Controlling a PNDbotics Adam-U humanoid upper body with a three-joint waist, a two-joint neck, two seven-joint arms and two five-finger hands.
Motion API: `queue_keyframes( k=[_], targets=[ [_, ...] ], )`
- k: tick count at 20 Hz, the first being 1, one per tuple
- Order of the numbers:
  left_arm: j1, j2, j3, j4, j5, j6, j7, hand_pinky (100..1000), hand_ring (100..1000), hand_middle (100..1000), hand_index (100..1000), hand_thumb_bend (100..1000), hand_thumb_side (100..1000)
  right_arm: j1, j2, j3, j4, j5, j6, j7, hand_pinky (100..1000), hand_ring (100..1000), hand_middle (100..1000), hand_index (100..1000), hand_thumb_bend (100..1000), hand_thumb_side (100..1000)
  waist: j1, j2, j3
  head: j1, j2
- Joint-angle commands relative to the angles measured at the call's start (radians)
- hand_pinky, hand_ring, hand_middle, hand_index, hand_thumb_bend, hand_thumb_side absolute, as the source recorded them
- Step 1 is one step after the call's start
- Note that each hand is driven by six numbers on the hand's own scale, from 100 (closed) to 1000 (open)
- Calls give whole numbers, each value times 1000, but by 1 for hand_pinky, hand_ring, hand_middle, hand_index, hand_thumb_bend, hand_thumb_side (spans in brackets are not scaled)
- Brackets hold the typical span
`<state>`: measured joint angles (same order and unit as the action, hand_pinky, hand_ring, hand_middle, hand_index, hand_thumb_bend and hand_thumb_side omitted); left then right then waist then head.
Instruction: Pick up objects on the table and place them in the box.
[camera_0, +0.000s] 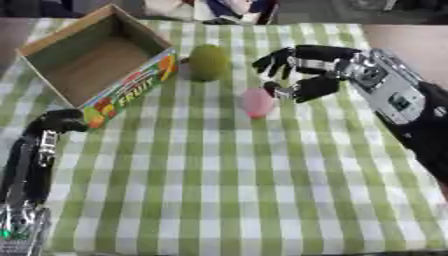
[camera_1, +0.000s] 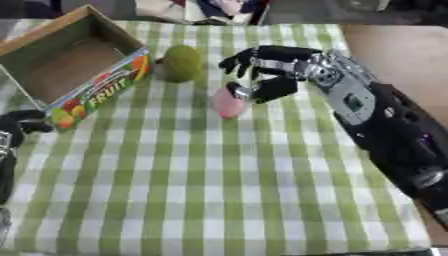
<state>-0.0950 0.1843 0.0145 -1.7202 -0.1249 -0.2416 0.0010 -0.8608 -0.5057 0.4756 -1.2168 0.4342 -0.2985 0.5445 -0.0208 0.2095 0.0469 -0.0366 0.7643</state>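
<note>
I am easing my right hand (camera_0: 302, 75), fingers spread and grasping nothing, seemingly just touching the pink object (camera_0: 256, 102), needing a centred wrap before lifting toward the box (camera_0: 52, 82)

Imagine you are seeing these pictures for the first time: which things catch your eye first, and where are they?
The black right hand stands out first, reaching in from the right with fingers spread just beside a pink object at the middle of the green checked cloth. Next comes the open cardboard box marked FRUIT at the far left, with a green fruit beside it. The left hand rests near the box's front corner.
</note>
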Motion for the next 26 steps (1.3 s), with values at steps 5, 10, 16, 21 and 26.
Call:
queue_keyframes(
  k=[5, 10, 16, 21, 26],
  targets=[
    [-3, 21, 2, -11, -6, -1, -2, 821, 614, 659, 732, 100, 905, -1, 8, -12, 53, 40, -13, -6, 699, 809, 852, 981, 100, 910, 4, -16, 1, 0, 4],
    [-3, 21, 1, -11, -6, -1, -3, 821, 614, 659, 732, 100, 905, 4, 28, -19, 92, 72, -29, -13, 703, 811, 854, 981, 100, 913, 6, -15, 1, -1, 5],
    [-3, 20, 1, -11, -7, -1, -4, 821, 614, 659, 732, 100, 905, 5, 43, -24, 114, 101, -46, -23, 701, 810, 854, 981, 100, 903, 7, -14, 2, -2, 5],
    [-4, 19, 0, -11, -6, -1, -4, 822, 614, 659, 732, 100, 905, 3, 61, -27, 123, 120, -53, -31, 702, 810, 856, 982, 100, 894, 8, -14, 3, -2, 4],
    [-5, 19, 0, -11, -6, 0, -5, 822, 614, 658, 732, 100, 906, -1, 75, -28, 131, 145, -61, -36, 705, 807, 847, 975, 100, 862, 8, -13, 6, -4, 4]
  ],
)
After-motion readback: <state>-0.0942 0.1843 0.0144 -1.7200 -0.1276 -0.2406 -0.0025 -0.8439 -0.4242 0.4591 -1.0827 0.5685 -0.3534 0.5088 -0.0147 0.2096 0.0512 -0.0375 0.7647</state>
